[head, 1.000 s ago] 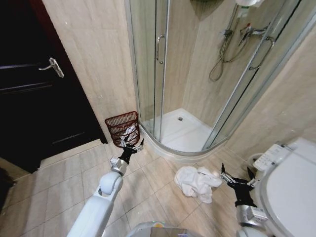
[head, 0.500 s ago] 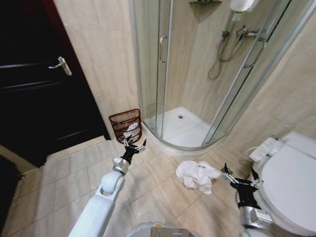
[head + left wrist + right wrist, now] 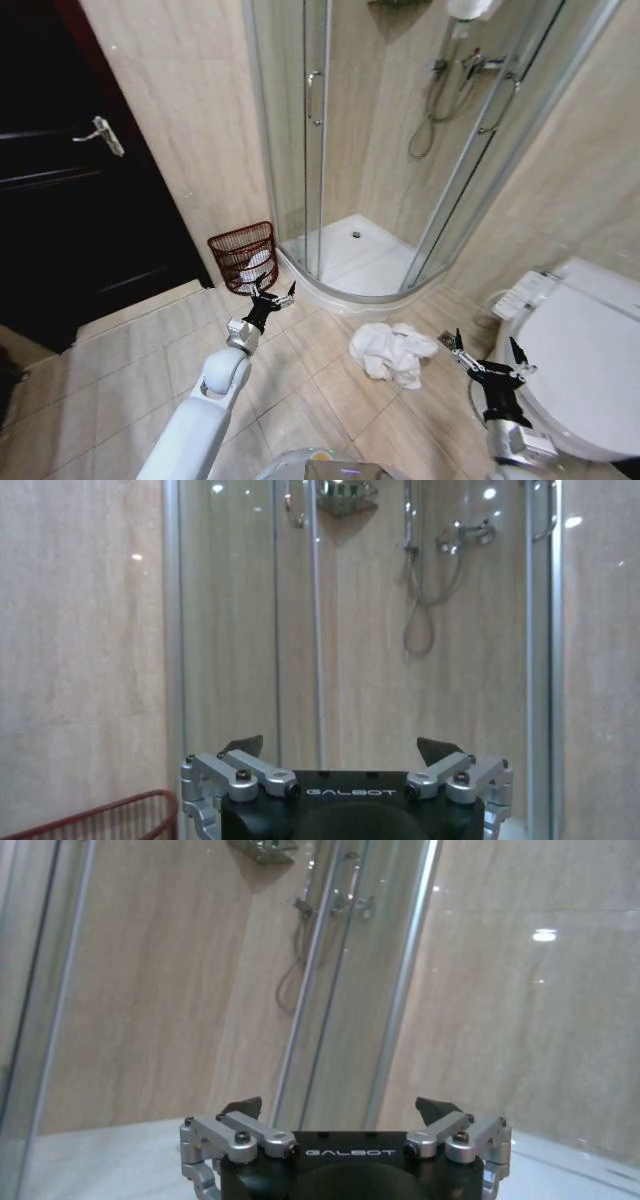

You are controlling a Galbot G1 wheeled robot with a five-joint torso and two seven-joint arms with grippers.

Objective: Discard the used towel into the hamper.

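A crumpled white towel (image 3: 390, 353) lies on the tiled floor in front of the shower tray. The hamper (image 3: 243, 258), a small reddish-brown slatted basket with something white inside, stands against the wall left of the shower; its rim (image 3: 95, 817) also shows in the left wrist view. My left gripper (image 3: 272, 296) is stretched forward, open and holding nothing, just in front of the hamper. My right gripper (image 3: 484, 352) is open and holding nothing, raised to the right of the towel beside the toilet. Both wrist views show spread fingers, left gripper (image 3: 340, 744), right gripper (image 3: 340, 1104).
A curved glass shower enclosure (image 3: 318, 150) with a white tray (image 3: 355, 255) fills the far middle. A white toilet (image 3: 585, 350) stands at the right. A dark door (image 3: 70, 190) with a handle is at the left. Beige tiled floor (image 3: 140, 370) lies open at the near left.
The whole head view has shifted, so the camera has moved. Both grippers stay open and keep their poses relative to the body; the towel and hamper lie where they were.
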